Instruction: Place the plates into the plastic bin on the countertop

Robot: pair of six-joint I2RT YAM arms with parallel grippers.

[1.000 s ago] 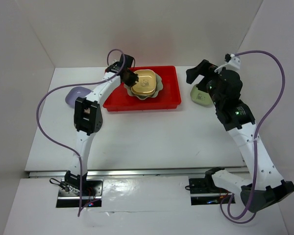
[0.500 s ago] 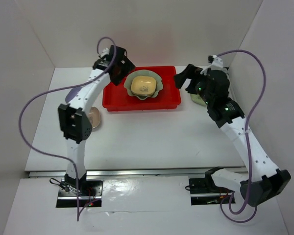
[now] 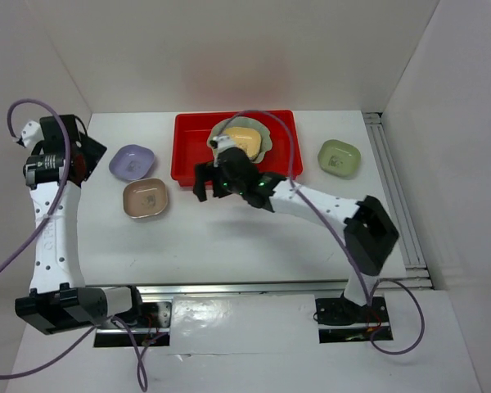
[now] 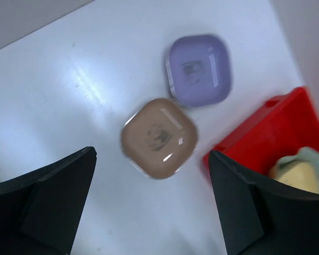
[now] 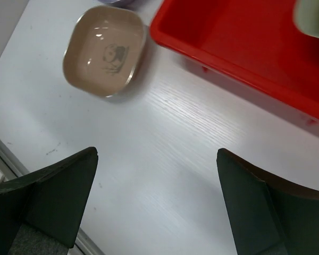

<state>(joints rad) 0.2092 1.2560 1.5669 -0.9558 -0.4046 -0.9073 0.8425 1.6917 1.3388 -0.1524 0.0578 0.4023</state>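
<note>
left gripper (image 4: 151,155), right gripper (image 5: 157,154): spread wide, empty | facing tan dish (image 3: 145,198), left of centre overhead; likely readied for pickup

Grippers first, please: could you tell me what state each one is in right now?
Left gripper: open, holding nothing.
Right gripper: open, holding nothing.

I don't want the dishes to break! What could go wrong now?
The open right end effector hangs close by the near rim of the red bin; it might bump it. The tan-pink dish lies close beside the lavender dish, so wide fingers may knock the lavender one. The left end effector faces those dishes too; the arms might collide.
</note>
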